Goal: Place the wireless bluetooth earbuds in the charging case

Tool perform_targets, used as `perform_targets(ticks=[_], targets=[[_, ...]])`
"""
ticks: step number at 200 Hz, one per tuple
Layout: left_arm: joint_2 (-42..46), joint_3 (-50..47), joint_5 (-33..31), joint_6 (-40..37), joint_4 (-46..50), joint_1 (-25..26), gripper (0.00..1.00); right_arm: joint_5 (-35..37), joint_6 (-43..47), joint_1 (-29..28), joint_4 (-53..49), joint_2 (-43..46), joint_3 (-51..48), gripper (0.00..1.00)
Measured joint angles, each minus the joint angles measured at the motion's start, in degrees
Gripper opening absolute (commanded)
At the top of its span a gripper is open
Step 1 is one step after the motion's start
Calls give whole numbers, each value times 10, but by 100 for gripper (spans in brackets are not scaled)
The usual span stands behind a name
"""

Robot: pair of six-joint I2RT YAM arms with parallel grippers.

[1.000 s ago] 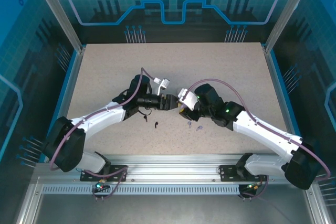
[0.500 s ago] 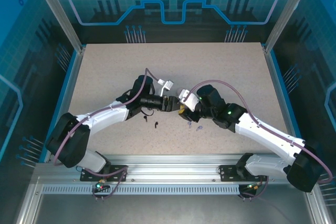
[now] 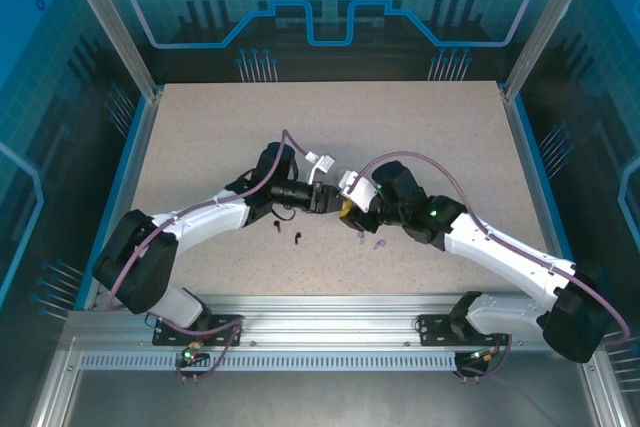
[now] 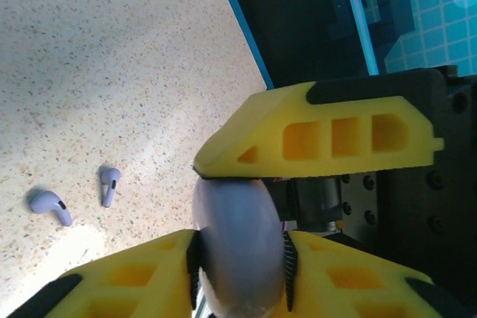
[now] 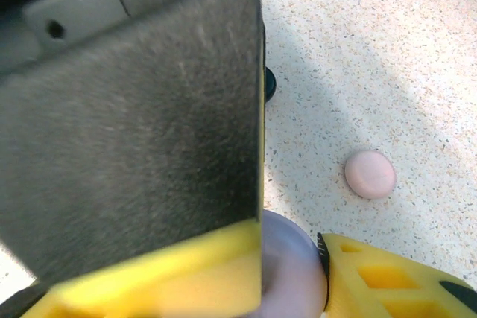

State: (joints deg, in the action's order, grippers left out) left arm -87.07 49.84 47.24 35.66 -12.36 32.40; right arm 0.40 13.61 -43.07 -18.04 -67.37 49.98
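Note:
Above the middle of the table my two grippers meet on one lilac round charging case. My left gripper is shut across its thin sides, both black pads pressed on it. My right gripper is shut on the same case, and one of its yellow fingers rests on the case's upper edge. Seen from above, the left gripper and right gripper touch tip to tip. Two lilac earbuds lie on the table below, just in front of the right gripper. Two black earbuds lie in front of the left arm.
A pale pink round case sits shut on the speckled table beyond the grippers. A small dark round thing peeks out behind the finger. Blue rails and clear walls border the table.
My left gripper has stayed beside the right gripper and has shut on the lilac case. The right gripper kept its grip and barely moved.

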Motion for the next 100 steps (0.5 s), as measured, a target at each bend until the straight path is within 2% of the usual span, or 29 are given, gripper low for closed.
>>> perform_targets(ticks=[21,34,67,100], targets=[[0,1,0,-2,3,0,23,-6,0,4,-2,-2,0,47],[0,2,0,-3,5,0,22,-9,0,6,-4,-1,1,52],[2,4,2,-17,5,3,20,-26,-4,17,-5,0,2,80],[26,6,-21,-56,26,5,19,-35,-8,32,-12,30,2,100]])
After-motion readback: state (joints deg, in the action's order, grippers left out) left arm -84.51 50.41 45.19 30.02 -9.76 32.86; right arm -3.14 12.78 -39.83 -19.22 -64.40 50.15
